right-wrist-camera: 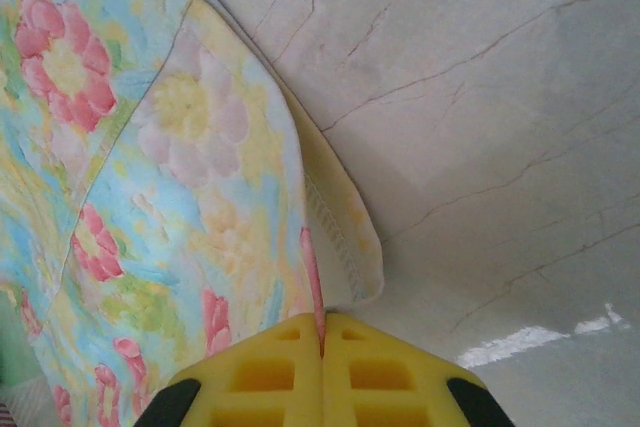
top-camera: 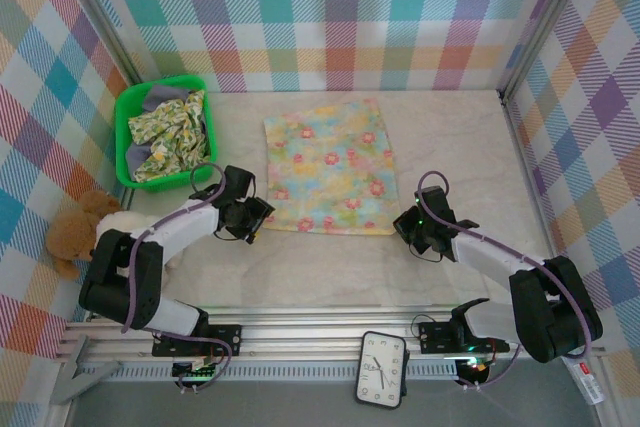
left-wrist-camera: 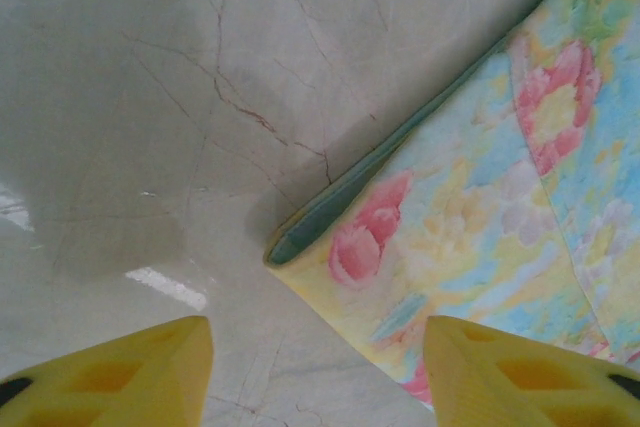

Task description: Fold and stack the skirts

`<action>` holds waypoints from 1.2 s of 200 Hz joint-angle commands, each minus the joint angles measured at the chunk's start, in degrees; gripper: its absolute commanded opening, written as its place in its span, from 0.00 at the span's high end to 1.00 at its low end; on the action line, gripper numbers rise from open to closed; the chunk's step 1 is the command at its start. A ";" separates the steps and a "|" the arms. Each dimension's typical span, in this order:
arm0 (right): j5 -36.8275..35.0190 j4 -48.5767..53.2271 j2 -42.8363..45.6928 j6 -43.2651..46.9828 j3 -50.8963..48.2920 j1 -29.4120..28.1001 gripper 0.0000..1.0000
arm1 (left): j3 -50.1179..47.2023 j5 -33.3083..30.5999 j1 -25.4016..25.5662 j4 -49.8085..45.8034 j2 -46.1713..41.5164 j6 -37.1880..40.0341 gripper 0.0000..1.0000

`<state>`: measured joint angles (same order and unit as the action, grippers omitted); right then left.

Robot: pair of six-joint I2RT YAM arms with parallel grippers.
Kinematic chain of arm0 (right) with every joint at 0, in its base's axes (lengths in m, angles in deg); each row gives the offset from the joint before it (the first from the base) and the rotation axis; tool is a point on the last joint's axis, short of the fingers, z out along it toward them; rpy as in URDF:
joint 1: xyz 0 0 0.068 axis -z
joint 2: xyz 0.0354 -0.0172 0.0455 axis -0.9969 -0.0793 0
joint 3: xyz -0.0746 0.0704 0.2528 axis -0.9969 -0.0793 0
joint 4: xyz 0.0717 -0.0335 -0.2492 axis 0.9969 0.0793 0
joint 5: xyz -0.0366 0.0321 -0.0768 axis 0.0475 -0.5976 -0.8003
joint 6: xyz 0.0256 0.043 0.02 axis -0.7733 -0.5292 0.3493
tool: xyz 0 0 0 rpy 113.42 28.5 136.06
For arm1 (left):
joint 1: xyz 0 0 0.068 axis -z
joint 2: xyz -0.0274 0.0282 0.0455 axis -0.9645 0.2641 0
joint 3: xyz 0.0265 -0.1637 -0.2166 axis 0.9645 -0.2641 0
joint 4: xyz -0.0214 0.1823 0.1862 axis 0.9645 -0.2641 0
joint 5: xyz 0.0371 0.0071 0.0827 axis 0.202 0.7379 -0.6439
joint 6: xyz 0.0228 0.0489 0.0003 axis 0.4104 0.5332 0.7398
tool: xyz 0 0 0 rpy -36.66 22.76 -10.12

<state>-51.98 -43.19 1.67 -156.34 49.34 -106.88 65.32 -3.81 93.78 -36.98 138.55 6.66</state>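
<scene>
Where it sits leftward, the green bin holds crumpled skirts.

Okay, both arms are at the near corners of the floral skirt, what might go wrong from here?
1. The right claw is shut on just a thin sliver of the floral skirt, so the cloth may slip out on lifting.
2. The left claw is open, with the skirt's corner ahead of its fingertips rather than between them; closing there could miss, and the fold would go skewed.
</scene>
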 commanded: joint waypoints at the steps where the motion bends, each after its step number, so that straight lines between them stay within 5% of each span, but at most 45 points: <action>1: 0.94 -1.84 -0.58 -0.56 -0.89 -0.28 1.00 | 0.20 0.46 0.62 1.46 1.54 -0.20 0.50; 149: 1.90 -2.56 -1.01 -0.34 -0.73 -0.28 1.00 | 6.58 -3.47 2.79 -0.55 6.61 6.01 0.59; 240: 1.39 -1.84 -0.33 -0.51 -0.67 -0.23 1.00 | 4.05 -4.16 3.64 -2.96 6.79 3.18 0.65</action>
<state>-50.71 -45.51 0.57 -156.36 49.29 -106.88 70.63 -6.92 96.40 -37.15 145.52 11.10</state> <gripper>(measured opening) 0.061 0.331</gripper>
